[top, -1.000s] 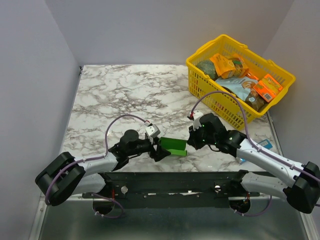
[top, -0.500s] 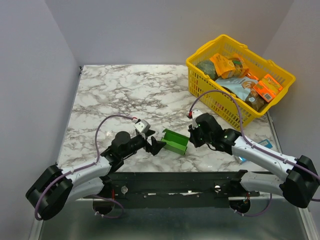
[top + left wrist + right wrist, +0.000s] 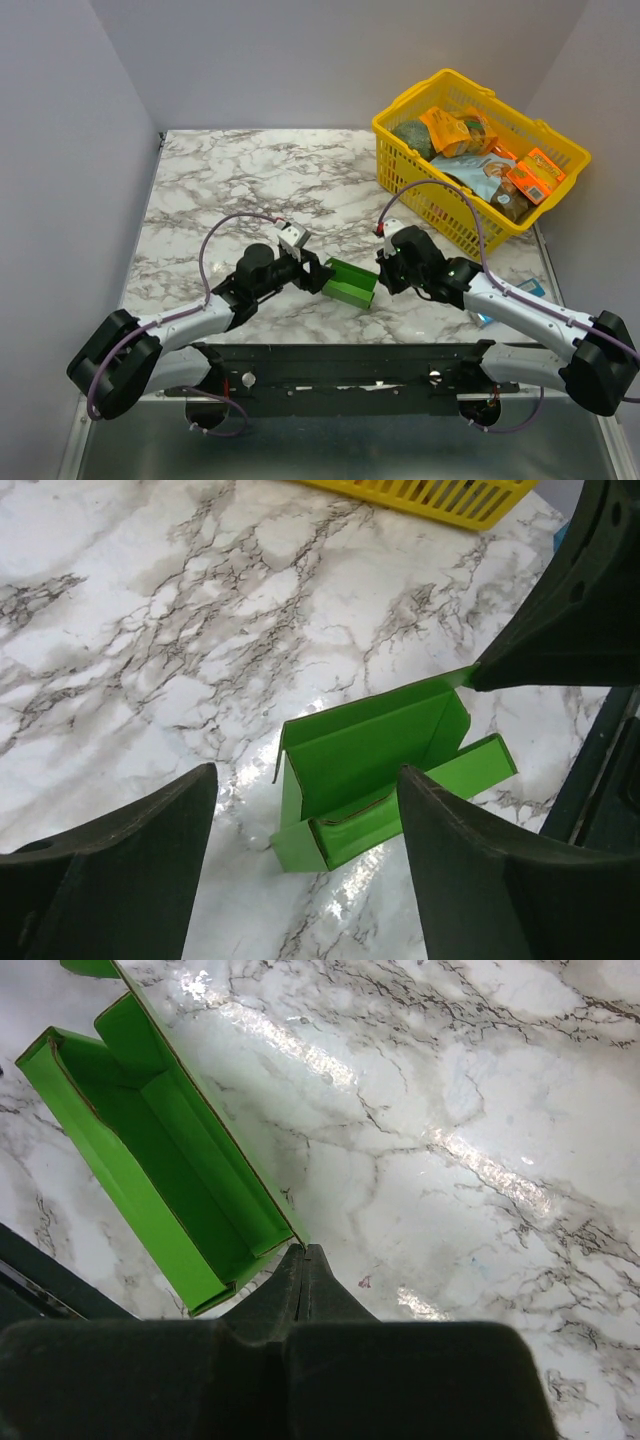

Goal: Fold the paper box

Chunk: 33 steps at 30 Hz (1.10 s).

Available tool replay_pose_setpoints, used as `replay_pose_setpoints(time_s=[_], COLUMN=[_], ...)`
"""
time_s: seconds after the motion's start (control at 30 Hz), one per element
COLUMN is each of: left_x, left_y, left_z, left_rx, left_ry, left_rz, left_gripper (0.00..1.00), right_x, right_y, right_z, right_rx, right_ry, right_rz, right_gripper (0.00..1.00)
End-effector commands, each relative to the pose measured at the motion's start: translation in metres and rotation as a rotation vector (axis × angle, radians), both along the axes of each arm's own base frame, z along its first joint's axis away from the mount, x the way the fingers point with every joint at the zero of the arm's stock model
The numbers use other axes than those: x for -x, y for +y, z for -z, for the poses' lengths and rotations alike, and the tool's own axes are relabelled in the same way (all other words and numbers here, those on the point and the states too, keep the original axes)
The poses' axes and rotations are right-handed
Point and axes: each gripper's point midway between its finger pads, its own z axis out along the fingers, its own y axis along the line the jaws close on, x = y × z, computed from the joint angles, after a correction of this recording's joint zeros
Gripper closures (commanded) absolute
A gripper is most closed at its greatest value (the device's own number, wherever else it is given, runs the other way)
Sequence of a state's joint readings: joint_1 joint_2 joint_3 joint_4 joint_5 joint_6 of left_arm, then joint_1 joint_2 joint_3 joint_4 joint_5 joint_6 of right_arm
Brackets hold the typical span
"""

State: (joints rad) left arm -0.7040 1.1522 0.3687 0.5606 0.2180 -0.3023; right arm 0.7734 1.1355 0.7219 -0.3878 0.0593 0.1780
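The paper box (image 3: 350,283) is bright green card, half formed, with an open tray and one long flap standing up. It lies on the marble table between my two grippers. My left gripper (image 3: 322,276) is open at the box's left end; in the left wrist view (image 3: 305,780) the box (image 3: 380,760) lies just ahead of the spread fingers, untouched. My right gripper (image 3: 383,270) is shut, its tips pinching the corner of the raised flap (image 3: 303,1250). The tray's inside (image 3: 150,1160) shows in the right wrist view. The right gripper's tip also shows in the left wrist view (image 3: 480,675).
A yellow plastic basket (image 3: 445,75) full of snack packs stands at the back right; its lower edge shows in the left wrist view (image 3: 440,495). A blue-and-white pack (image 3: 530,288) lies by the right arm. The black base rail (image 3: 350,365) runs along the near edge.
My left gripper let go of the box's left end, drew back, then returned close to it, open. The box turned slightly and its flap rose. My right gripper shifted slightly back.
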Motion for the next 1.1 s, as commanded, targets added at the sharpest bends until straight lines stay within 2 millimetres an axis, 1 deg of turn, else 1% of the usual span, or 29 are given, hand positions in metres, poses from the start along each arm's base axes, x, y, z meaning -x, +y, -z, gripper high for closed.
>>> replay_pose_setpoints(time_s=[0.0,0.07,0.1,0.17,0.2,0.23,0.33,0.43,0.47,0.53,0.57,0.6,0.63,0.67,0.7,0.77,0.8,0.9,0.93,0.97,1.0,1.07], left_x=[0.006,0.012,0.015,0.024,0.026,0.027,0.028,0.032,0.033,0.038,0.04,0.042,0.05,0.054,0.055,0.062,0.063,0.062,0.062,0.057,0.054,0.05], left_y=[-0.007,-0.005,-0.003,-0.003,0.0,0.002,0.011,0.015,0.016,0.014,0.013,0.01,0.007,0.005,0.002,0.001,0.001,0.003,0.004,0.005,0.006,0.007], left_z=[-0.009,-0.007,-0.001,0.005,0.008,0.008,0.017,0.023,0.026,0.022,0.028,0.025,0.024,0.031,0.025,0.03,0.025,0.022,0.025,0.024,0.032,0.034], left_rx=[0.058,0.063,0.06,0.066,0.076,0.082,0.08,0.089,0.09,0.124,0.127,0.142,0.161,0.164,0.189,0.215,0.236,0.253,0.247,0.24,0.207,0.19], left_ry=[-0.061,-0.073,-0.065,-0.045,-0.045,-0.048,-0.029,0.005,0.02,0.035,0.063,0.063,0.091,0.132,0.115,0.177,0.154,0.15,0.15,0.136,0.146,0.147], left_rz=[0.066,0.104,0.116,0.163,0.17,0.179,0.179,0.206,0.213,0.259,0.274,0.303,0.348,0.372,0.4,0.429,0.438,0.428,0.417,0.391,0.376,0.357], left_gripper=[0.02,0.01,0.01,0.01,0.01,0.01,0.01,0.01,0.01,0.01,0.01,0.01,0.01,0.01,0.01,0.01,0.01,0.01,0.01,0.01,0.01,0.01], right_x=[-0.006,-0.003,-0.002,0.0,0.0,0.004,0.008,0.01,0.01,0.011,0.01,0.01,0.01,0.01,0.01,0.009,0.01,0.009,0.008,0.008,0.007,0.008], right_y=[0.01,0.013,0.014,0.017,0.017,0.021,0.025,0.029,0.029,0.031,0.031,0.031,0.031,0.032,0.031,0.029,0.029,0.028,0.028,0.028,0.028,0.029], right_z=[-0.01,-0.009,-0.008,-0.006,-0.006,-0.006,-0.007,-0.009,-0.007,-0.005,-0.004,-0.003,-0.002,-0.002,-0.001,-0.001,0.0,0.0,0.001,0.0,-0.001,-0.001], right_rx=[-0.019,-0.028,-0.031,-0.04,-0.038,-0.053,-0.066,-0.076,-0.069,-0.067,-0.062,-0.06,-0.058,-0.057,-0.052,-0.051,-0.047,-0.048,-0.048,-0.049,-0.052,-0.054], right_ry=[-0.028,-0.011,-0.002,0.011,0.011,0.023,0.032,0.034,0.042,0.05,0.056,0.058,0.059,0.06,0.064,0.064,0.065,0.066,0.067,0.066,0.065,0.066], right_rz=[-0.023,-0.035,-0.038,-0.05,-0.052,-0.08,-0.112,-0.148,-0.154,-0.161,-0.163,-0.163,-0.162,-0.164,-0.161,-0.159,-0.159,-0.155,-0.153,-0.153,-0.153,-0.16], right_gripper=[1.0,1.0,1.0,1.0,0.99,1.0,0.99,1.0,0.99,1.0,0.99,1.0,1.0,1.0,1.0,1.0,0.99,1.0,1.0,1.0,1.0,1.0])
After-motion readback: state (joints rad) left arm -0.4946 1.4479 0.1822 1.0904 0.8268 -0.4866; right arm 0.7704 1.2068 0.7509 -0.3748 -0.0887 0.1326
